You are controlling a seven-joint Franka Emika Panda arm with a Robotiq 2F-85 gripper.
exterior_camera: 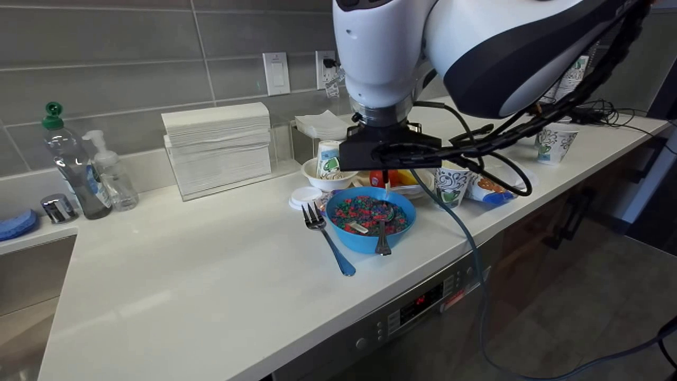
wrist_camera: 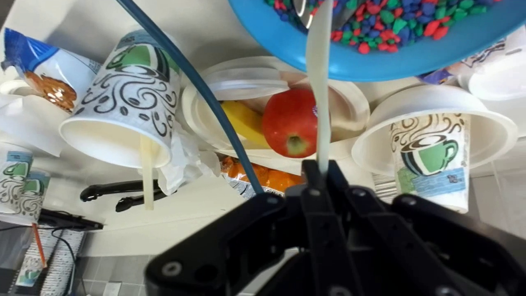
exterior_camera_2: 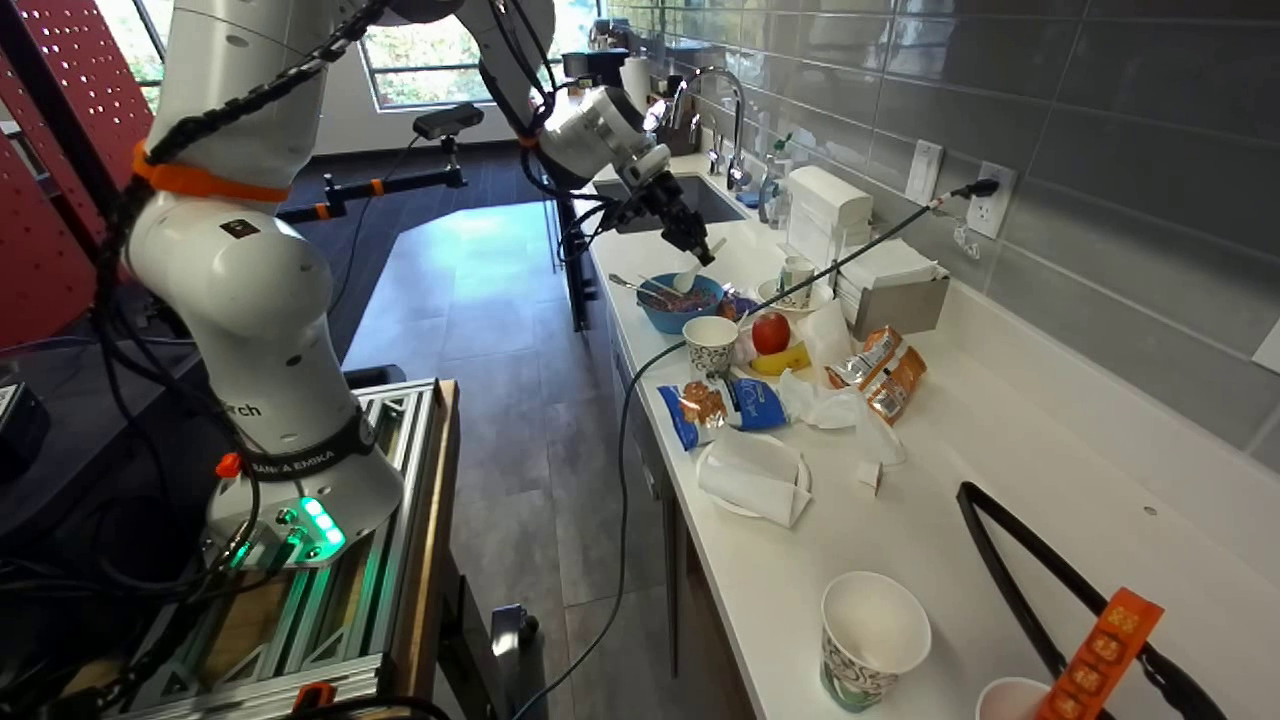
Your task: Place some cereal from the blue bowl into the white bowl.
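Note:
The blue bowl [exterior_camera: 359, 242] stands near the counter's front edge; it shows in both exterior views [exterior_camera_2: 668, 318] and at the top of the wrist view [wrist_camera: 370, 68]. Cereal [wrist_camera: 386, 24], small red, green and blue pieces, fills much of it. A metal spoon [exterior_camera: 382, 235] leans in it. My gripper [wrist_camera: 323, 167] is shut on a white plastic spoon [wrist_camera: 318, 70], above the bowl; the spoon's head [exterior_camera_2: 686, 280] is over the bowl, contact with cereal unclear. The white bowl [exterior_camera: 329, 185] is behind the blue bowl, with a paper cup [wrist_camera: 431, 152] in it; wrist view shows it right [wrist_camera: 427, 98].
A blue-handled fork [exterior_camera: 333, 246] lies beside the blue bowl. A paper cup [exterior_camera: 450, 185], a red apple [wrist_camera: 289, 121], a banana [exterior_camera_2: 780, 360] and snack bags [exterior_camera_2: 725, 405] crowd nearby. A blue cable [wrist_camera: 197, 78] crosses the area. A napkin stack [exterior_camera: 217, 148] stands by the wall.

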